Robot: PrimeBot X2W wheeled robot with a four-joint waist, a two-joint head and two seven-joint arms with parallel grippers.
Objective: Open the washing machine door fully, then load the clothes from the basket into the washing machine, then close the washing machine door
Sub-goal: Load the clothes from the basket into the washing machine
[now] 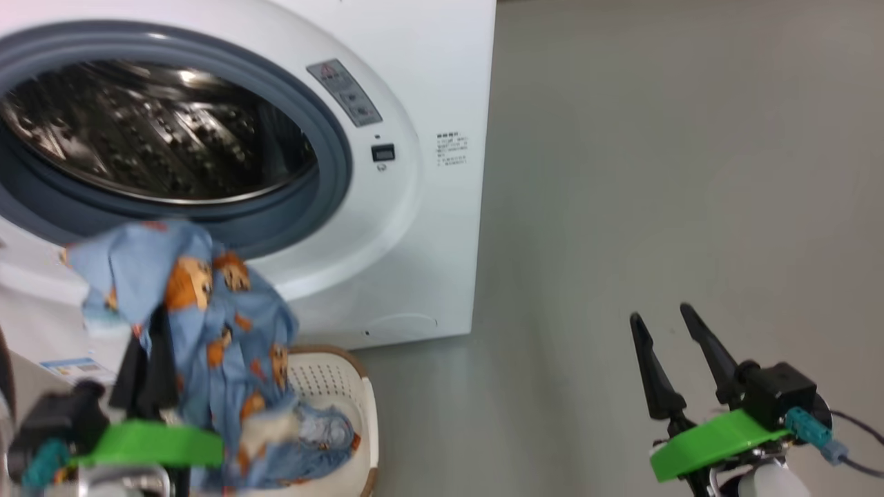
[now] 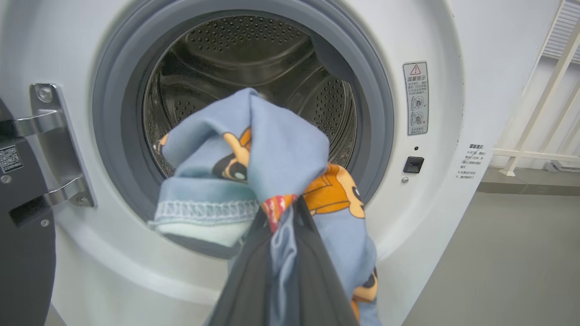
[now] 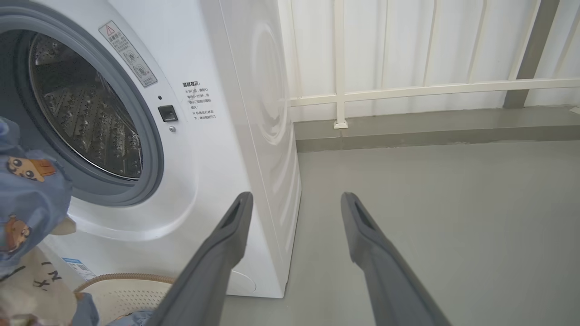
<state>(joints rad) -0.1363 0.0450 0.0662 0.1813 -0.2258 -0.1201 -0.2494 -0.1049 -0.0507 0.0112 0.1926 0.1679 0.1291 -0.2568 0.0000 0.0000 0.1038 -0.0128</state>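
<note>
Left gripper (image 2: 285, 212) fingertips are buried in the clothes (image 2: 253, 154) it pinches, and in the head view the cloth covers the tips of that gripper and the left part of the basket (image 1: 331, 378), whose base runs off the bottom edge. Washing machine door (image 2: 22, 253) is cut by the left edge of the left wrist view, just a dark slab and its hinge (image 2: 54, 145) showing; the washing machine (image 1: 428, 228) is cropped at top and left of the motion-blurred head view. Warning label (image 2: 415, 98) and small print (image 3: 199, 100) are too small to read, blue sticker (image 1: 76, 368) too blurred.
</note>
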